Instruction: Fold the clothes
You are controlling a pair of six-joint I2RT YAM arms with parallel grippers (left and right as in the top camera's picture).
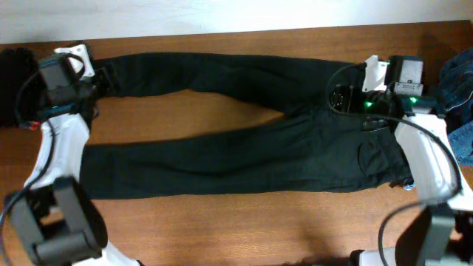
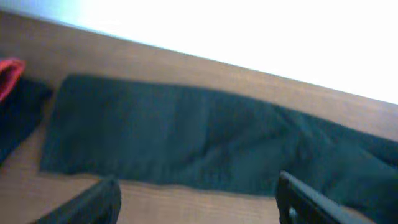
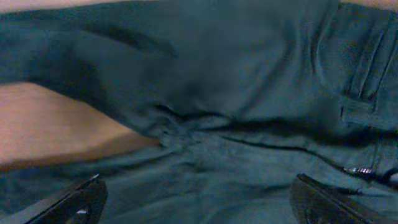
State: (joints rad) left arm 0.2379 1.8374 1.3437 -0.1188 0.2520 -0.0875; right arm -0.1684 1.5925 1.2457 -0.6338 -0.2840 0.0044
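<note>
The black jeans (image 1: 244,148) lie flat across the table (image 1: 222,229), with the waist near the right edge and the two legs spread apart toward the left edge. The left gripper (image 2: 199,208) hangs open by the end of the far leg and holds nothing. The right gripper (image 3: 199,208) is open too, over the waist. The next job looks like laying one leg on the other. Both should pinch the far side and pull it to the front together, so the cloth stays smooth. Bare wood waits at the front. Blue clothes (image 1: 454,81) crowd the right edge.
</note>
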